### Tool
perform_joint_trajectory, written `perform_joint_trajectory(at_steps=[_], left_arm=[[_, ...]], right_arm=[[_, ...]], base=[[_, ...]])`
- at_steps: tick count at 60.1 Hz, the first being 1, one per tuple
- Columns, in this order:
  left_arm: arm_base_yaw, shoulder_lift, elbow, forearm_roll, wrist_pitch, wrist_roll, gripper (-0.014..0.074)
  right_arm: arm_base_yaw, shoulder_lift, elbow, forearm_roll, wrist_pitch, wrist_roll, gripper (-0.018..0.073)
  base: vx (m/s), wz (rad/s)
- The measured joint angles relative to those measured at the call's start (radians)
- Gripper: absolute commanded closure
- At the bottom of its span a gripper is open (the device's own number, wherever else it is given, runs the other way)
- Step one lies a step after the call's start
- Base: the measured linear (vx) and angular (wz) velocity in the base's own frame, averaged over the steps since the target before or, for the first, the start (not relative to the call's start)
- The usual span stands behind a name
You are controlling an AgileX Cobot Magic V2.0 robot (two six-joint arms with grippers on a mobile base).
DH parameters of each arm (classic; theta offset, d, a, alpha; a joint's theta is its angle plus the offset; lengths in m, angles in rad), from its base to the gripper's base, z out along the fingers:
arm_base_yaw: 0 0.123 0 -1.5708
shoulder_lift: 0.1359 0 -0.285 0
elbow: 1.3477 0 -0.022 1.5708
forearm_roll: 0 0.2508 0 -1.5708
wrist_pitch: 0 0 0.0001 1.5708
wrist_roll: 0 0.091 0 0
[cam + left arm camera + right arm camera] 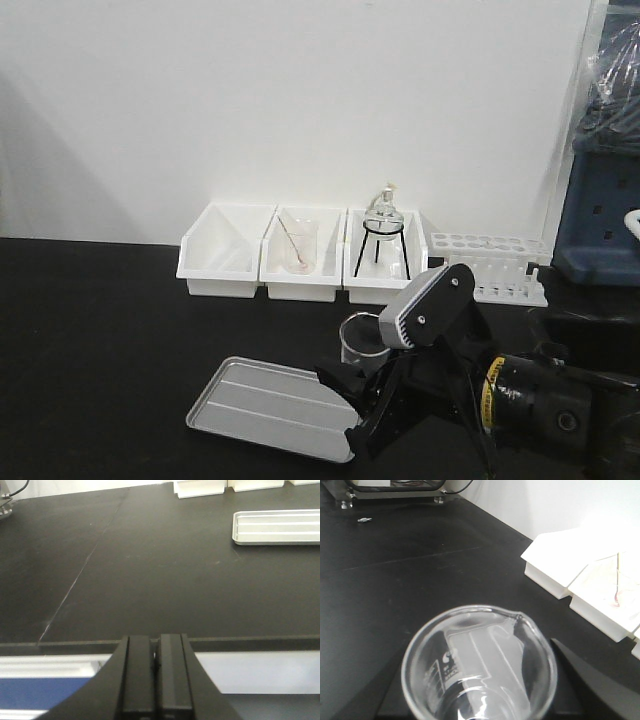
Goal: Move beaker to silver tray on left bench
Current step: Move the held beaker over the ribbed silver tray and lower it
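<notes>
Clear beaker (445, 670), ribbed silver-grey tray (262, 402), matte black bench (90, 340), white bins (300, 282)

A silver tray (262, 405) is seen lower centre on the black desk (90, 340). Three white bins (300, 270) are ranged behind.

A lab: matte black bench (90, 340), round-bottomed flask (382, 212), test-tube rack (490, 265), white bins (225, 258).

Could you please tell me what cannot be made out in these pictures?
Front view: the right arm hides the beaker's base.
Right wrist view: the bottom edge cuts off the beaker, so whether the fingers clamp it is unclear.
Left wrist view: the right edge cuts off the silver tray.
</notes>
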Motion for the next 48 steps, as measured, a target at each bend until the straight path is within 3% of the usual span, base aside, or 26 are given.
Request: perform_joint_trajectory(at_steps=[48], left_arm=[[0.000, 0.000, 0.000, 0.000, 0.000, 0.000, 0.0595]], right_arm=[[0.000, 0.000, 0.000, 0.000, 0.001, 0.000, 0.0570]], base=[[0.11, -0.03]])
